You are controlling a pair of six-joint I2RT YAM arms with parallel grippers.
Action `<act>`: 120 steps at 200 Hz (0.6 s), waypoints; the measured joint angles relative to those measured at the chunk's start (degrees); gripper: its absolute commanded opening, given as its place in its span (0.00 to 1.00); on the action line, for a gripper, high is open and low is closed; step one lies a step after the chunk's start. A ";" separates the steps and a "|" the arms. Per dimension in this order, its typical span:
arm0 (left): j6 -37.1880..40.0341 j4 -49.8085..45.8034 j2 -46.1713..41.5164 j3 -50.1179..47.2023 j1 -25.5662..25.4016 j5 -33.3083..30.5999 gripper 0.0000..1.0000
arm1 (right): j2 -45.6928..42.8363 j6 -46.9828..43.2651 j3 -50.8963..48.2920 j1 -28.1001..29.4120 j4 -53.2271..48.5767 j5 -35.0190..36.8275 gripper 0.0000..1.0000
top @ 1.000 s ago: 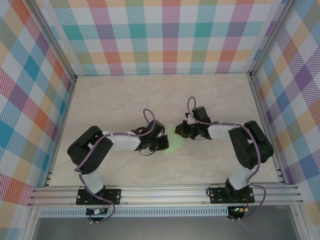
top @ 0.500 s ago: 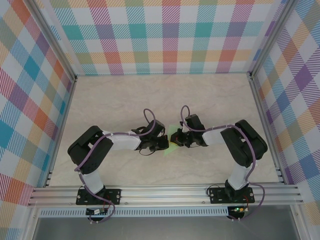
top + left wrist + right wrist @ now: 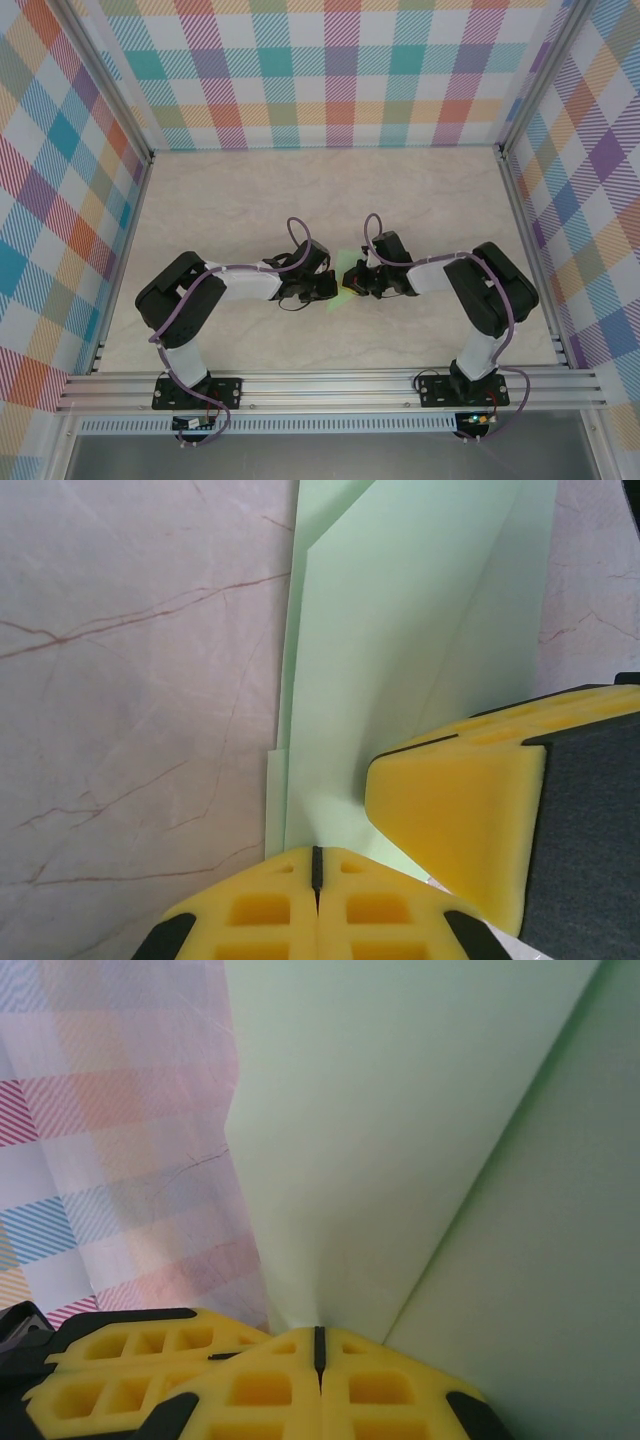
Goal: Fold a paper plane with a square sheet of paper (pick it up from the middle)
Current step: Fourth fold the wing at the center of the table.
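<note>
The paper (image 3: 345, 287) sits mid-table (image 3: 250, 200) between plaid walls (image 3: 340, 80). The left claw (image 3: 317, 865) is closed, tips on the paper's edge, grip unclear. The right claw (image 3: 318, 1338) is closed, pinching a raised flap, crowding the left claw

Scanning for print: nothing readable anywhere. Square sheet of paper (image 3: 400, 630): plain pale green, no marks. Left tool (image 3: 316, 865): bare yellow foam, no lettering. Bench (image 3: 130, 680): marble veining only. Checked walls (image 3: 340, 70): pattern, no words.
</note>
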 measured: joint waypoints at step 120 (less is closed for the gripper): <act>0.00 -0.07 0.02 0.07 -0.02 -0.02 0.00 | -1.77 -0.96 4.00 -2.97 -5.66 2.36 0.03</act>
